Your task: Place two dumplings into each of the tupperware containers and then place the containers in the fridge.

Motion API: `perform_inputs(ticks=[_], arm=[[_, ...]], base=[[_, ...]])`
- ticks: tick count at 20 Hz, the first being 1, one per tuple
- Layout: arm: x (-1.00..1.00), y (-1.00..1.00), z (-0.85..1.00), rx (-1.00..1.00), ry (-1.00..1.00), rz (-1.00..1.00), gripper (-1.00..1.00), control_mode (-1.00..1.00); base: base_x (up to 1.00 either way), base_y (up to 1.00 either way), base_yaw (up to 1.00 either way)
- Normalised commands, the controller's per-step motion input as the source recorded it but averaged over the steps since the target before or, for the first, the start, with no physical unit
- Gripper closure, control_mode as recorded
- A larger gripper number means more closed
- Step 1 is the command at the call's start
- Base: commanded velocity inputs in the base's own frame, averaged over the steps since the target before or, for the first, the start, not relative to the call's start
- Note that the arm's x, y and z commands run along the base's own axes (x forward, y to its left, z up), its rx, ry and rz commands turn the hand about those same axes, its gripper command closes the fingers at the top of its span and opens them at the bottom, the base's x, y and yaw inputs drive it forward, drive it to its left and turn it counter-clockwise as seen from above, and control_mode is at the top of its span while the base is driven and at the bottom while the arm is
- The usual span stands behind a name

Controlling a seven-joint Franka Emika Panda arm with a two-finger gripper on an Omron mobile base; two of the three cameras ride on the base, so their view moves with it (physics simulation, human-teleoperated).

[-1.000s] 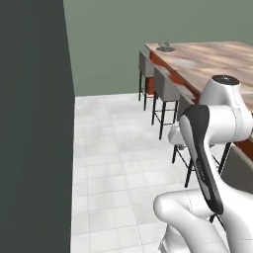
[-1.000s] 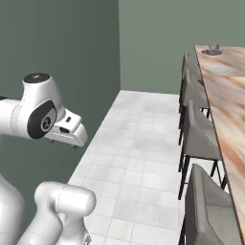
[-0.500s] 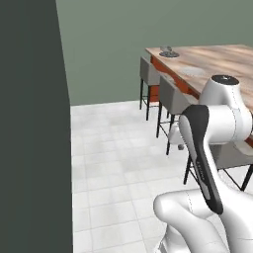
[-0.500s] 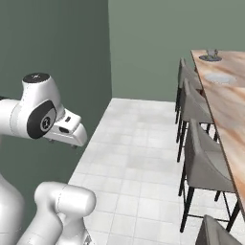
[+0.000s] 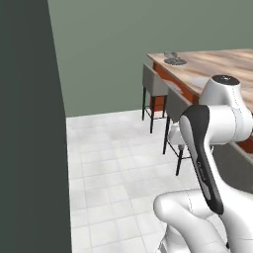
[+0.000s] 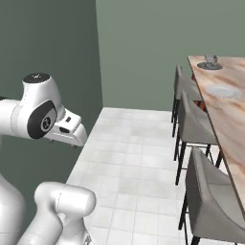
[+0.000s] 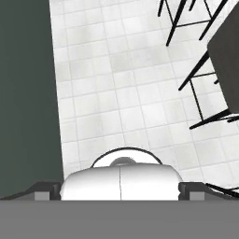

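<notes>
While jaws stand wide and empty above tiled floor [image 7: 135,93], no dumplings near.

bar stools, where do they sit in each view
left base view: bar stools right of centre, along the wooden counter.
right base view: bar stools in a row down the right side.
hand view: bar stools at the upper right, dark seat over black legs.
shared landmark: white tiled floor beside them.
</notes>
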Motion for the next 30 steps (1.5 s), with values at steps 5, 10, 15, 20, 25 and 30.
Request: perform_inputs(ticks=[5, 10, 15, 20, 25, 30], arm=[[0.00, 0.00, 0.00, 0.00, 0.00, 0.00, -1.00, 1.00], [0.00, 0.00, 0.00, 0.00, 0.00, 0.00, -1.00, 1.00], [0.00, 0.00, 0.00, 0.00, 0.00, 0.00, -1.00, 1.00], [0.00, 0.00, 0.00, 0.00, 0.00, 0.00, -1.00, 1.00], [0.00, 0.00, 0.00, 0.00, 0.00, 0.00, -1.00, 1.00], [0.00, 0.00, 0.00, 0.00, 0.00, 0.00, -1.00, 1.00]], base=[[1.00, 0.38, -0.09], [1.00, 0.51, -0.11], [1.00, 0.41, -0.09], [1.00, 0.41, -0.08], [1.00, 0.37, -0.07], [0.93, 0.32, -0.06]])
